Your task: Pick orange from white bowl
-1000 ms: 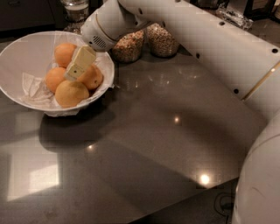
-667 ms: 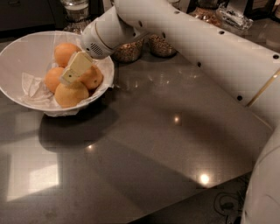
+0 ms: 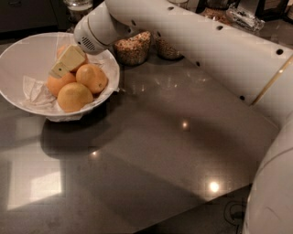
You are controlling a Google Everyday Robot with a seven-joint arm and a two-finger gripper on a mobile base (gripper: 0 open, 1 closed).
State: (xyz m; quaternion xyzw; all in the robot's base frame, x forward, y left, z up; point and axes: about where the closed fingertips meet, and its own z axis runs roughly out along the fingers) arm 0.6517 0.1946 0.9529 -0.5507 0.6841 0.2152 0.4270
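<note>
The white bowl (image 3: 27,50) stands at the left on a dark counter, lined with crumpled white paper. It holds several fruits. The orange (image 3: 92,77), deep-orange and round, lies at the bowl's right side. A paler yellow-orange fruit (image 3: 74,97) lies in front of it, and another (image 3: 58,84) to its left. A further fruit (image 3: 61,48) at the back is mostly hidden. My gripper (image 3: 65,62), cream-coloured at the end of the white arm (image 3: 192,41), hangs inside the bowl just left of the orange, over the left and back fruits.
Two glass jars of nuts (image 3: 133,47) (image 3: 166,48) stand behind the bowl to its right. Another jar (image 3: 78,6) is at the top edge. The arm spans the upper right. The dark glossy counter (image 3: 151,151) runs to the front and right.
The gripper has moved left and slightly back within the bowl. The deep-orange fruit it covered now shows to its right. The bowl has not moved.
</note>
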